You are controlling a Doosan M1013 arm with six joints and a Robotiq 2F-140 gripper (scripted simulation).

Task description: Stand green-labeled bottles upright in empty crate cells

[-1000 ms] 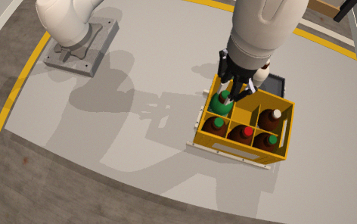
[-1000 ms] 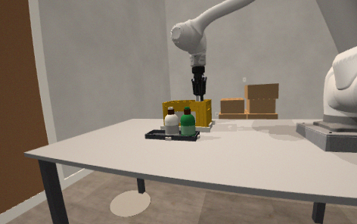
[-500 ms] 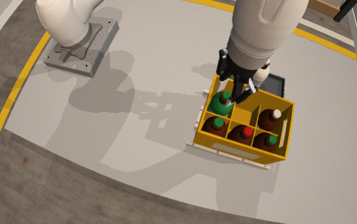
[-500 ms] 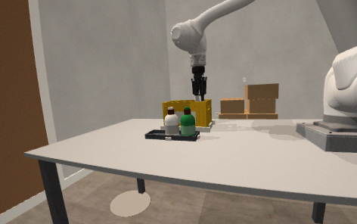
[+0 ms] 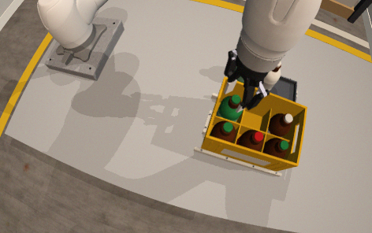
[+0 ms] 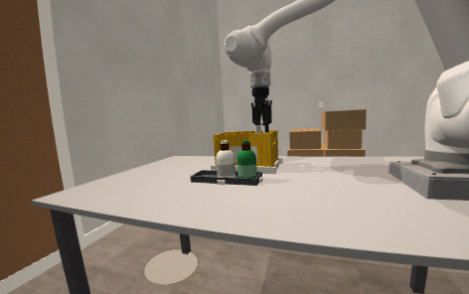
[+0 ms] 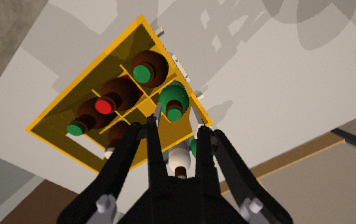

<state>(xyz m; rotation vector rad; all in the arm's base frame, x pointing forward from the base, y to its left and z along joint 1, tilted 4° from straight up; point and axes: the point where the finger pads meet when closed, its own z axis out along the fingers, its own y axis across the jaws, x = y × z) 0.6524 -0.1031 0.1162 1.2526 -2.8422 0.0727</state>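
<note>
Crate (image 5: pixel 221 149), tray (image 6: pixel 201 178) on table (image 6: pixel 308 209)

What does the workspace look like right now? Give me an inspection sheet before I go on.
Surface: pale table top with shadows on it.
Job's things: yellow crate holds a green-labeled bottle upright in a corner cell, plus four brown bottles; the back middle cell is empty. The dark tray carries a second green bottle and a white bottle, both upright.
Clutter: nothing seen.
Claw: the claw is open over the crate, beside the placed bottle's cap, holding nothing.
Cables: nothing seen.
Surroundings: arm base plate, cardboard boxes, yellow floor line.
</note>
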